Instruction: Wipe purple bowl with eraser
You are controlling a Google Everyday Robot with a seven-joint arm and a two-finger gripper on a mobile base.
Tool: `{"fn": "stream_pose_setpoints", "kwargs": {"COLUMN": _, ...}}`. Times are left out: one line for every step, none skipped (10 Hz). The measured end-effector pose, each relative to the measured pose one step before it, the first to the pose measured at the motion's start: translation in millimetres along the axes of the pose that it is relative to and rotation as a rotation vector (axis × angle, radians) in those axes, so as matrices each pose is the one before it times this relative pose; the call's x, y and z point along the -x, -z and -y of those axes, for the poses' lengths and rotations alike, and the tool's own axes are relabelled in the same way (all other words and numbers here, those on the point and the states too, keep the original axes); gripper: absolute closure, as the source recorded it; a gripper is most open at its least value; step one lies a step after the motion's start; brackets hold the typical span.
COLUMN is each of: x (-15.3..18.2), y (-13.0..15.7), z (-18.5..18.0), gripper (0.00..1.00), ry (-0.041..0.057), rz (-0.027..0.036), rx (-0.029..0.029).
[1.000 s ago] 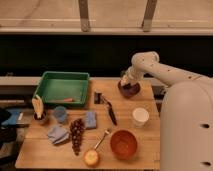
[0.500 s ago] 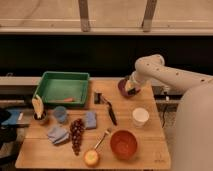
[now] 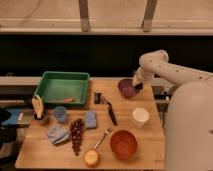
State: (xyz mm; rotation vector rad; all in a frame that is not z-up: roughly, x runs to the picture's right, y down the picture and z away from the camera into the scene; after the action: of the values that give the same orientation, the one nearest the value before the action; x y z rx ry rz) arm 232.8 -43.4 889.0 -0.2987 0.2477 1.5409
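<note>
Table [image 3: 40,152] layout, with the gripper [image 3: 138,85] placed right of centre in the upper half of the frame.

The tray [image 3: 64,74] is set at the table's upper left. The small bowl [image 3: 125,88] is set to its right near the far edge, and the gripper is found at that bowl's right side. The cup [image 3: 140,116] is placed below the small bowl, and the larger bowl [image 3: 123,144] below the cup, towards the front edge. A dark utensil [image 3: 111,114] is laid between tray and cup. Grapes [image 3: 76,134] are laid at lower centre-left, with a cloth [image 3: 58,133] to their left and a round fruit [image 3: 91,158] at their lower right.

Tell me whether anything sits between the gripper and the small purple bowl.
Nothing visible does. The shut gripper is at the right rim of the small, glossy dark purple bowl; the white cup stands apart, nearer the camera.
</note>
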Motion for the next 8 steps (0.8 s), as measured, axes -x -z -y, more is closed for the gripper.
{"fn": "stream_pose_setpoints", "kwargs": {"x": 10.19, "y": -3.23, "z": -6.84, "gripper": 1.0, "ry": 0.00397, "rz": 0.00859, "rx": 0.00475}}
{"fn": "stream_pose_setpoints", "kwargs": {"x": 7.5, "y": -3.22, "z": -12.88, "gripper": 1.0, "ry": 0.01269, "rz": 0.00546, "rx": 0.00767}}
{"fn": "stream_pose_setpoints", "kwargs": {"x": 9.47, "y": -3.52, "z": -24.57, "gripper": 1.0, "ry": 0.03258, "rz": 0.00839, "rx": 0.01367}}
{"fn": "stream_pose_setpoints", "kwargs": {"x": 2.78, "y": -0.64, "z": -17.51, "gripper": 1.0, "ry": 0.03506, "rz": 0.00493, "rx": 0.01283}}
{"fn": "stream_pose_setpoints", "kwargs": {"x": -1.52, "y": 2.25, "z": -11.38, "gripper": 1.0, "ry": 0.02357, "rz": 0.00273, "rx": 0.00726}}
{"fn": "stream_pose_setpoints", "kwargs": {"x": -6.15, "y": 3.56, "z": -12.57, "gripper": 1.0, "ry": 0.02452, "rz": -0.0001, "rx": 0.00646}}
{"fn": "stream_pose_setpoints", "kwargs": {"x": -8.94, "y": 3.79, "z": -11.72, "gripper": 1.0, "ry": 0.00475, "rz": -0.00464, "rx": 0.00308}}
{"fn": "stream_pose_setpoints", "kwargs": {"x": -5.35, "y": 2.62, "z": -0.49, "gripper": 1.0, "ry": -0.0031, "rz": -0.00392, "rx": -0.00387}}
